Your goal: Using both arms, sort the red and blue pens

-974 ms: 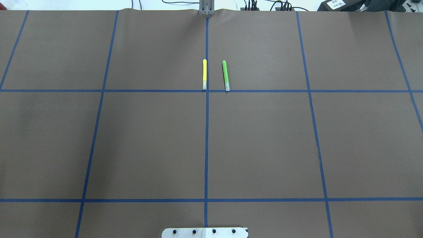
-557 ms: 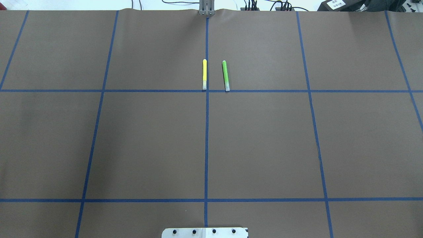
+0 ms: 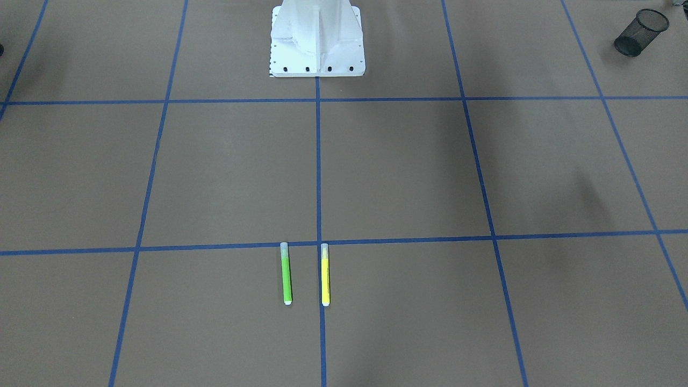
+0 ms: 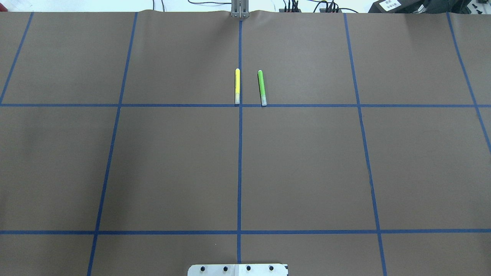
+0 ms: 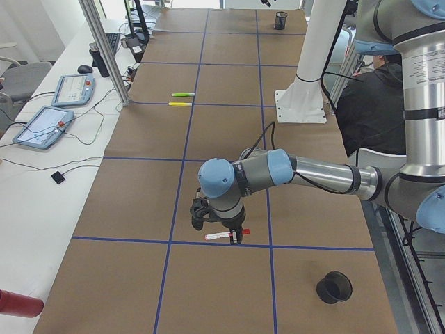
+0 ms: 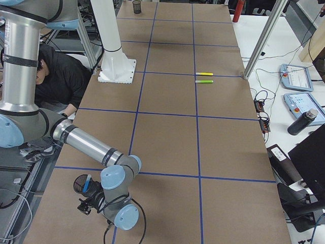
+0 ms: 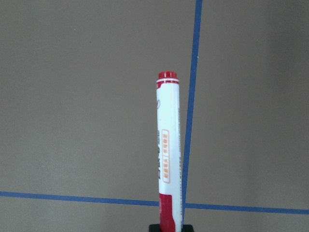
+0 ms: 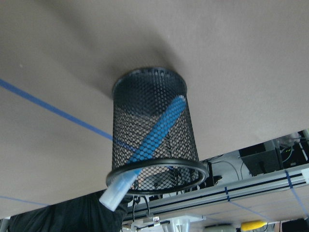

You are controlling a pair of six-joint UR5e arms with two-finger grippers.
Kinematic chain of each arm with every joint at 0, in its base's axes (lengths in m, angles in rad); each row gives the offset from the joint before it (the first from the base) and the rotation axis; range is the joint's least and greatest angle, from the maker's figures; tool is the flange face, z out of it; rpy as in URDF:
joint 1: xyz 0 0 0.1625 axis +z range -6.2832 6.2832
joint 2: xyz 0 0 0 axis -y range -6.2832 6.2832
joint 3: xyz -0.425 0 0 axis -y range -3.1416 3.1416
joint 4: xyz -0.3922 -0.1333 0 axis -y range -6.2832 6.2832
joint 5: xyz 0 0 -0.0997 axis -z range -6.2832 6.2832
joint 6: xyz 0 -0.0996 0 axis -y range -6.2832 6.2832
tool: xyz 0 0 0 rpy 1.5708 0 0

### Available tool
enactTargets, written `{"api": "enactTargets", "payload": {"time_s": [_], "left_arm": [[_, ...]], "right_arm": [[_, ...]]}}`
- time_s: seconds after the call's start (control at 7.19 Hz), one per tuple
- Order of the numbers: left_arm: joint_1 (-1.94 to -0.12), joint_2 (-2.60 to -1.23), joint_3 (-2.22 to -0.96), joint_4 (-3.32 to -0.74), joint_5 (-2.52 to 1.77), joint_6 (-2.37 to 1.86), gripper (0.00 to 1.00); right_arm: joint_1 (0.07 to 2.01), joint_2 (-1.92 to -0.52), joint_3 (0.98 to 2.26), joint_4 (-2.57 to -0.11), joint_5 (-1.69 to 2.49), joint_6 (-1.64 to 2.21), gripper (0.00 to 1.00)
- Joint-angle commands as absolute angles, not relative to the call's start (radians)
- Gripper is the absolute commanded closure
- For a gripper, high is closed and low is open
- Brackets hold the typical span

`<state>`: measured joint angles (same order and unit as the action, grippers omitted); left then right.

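The left jaws are closed on the red cap end of the red marker (image 7: 166, 159). In the left wrist view its white barrel goes straight out from between them, along a blue tape line (image 7: 191, 121). In the exterior left view the marker lies level and well above the brown desk (image 5: 139, 195), under the wrist of the left arm (image 5: 313, 170). The right jaws show in no close view, so I cannot tell how wide they are. The blue pen (image 8: 157, 128) is not between them. It leans inside a black mesh cup (image 8: 126, 116), with its frosted cap over the rim, at the robot-side edge near the right end, beside the right arm (image 6: 86, 145). A yellow pen (image 4: 237, 84) and a green pen (image 4: 261, 86) lie parallel toward the middle of the far edge.
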<state>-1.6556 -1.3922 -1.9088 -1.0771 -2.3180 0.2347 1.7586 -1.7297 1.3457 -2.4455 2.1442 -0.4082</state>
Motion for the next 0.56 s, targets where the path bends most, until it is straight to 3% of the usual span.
{"api": "enactTargets", "payload": {"time_s": [0.0,0.42], "left_arm": [[-1.661,-1.388,-1.910,-1.081,-2.318,0.235,1.00],[-1.667,-1.335,-1.892,-1.074,-2.316,0.232,1.00]], "right_arm": [[1.792,-1.634,1.370,-2.392,2.108,-0.350,0.00],[1.792,-1.563,1.408,-2.052,2.117,-0.075,0.00]]}}
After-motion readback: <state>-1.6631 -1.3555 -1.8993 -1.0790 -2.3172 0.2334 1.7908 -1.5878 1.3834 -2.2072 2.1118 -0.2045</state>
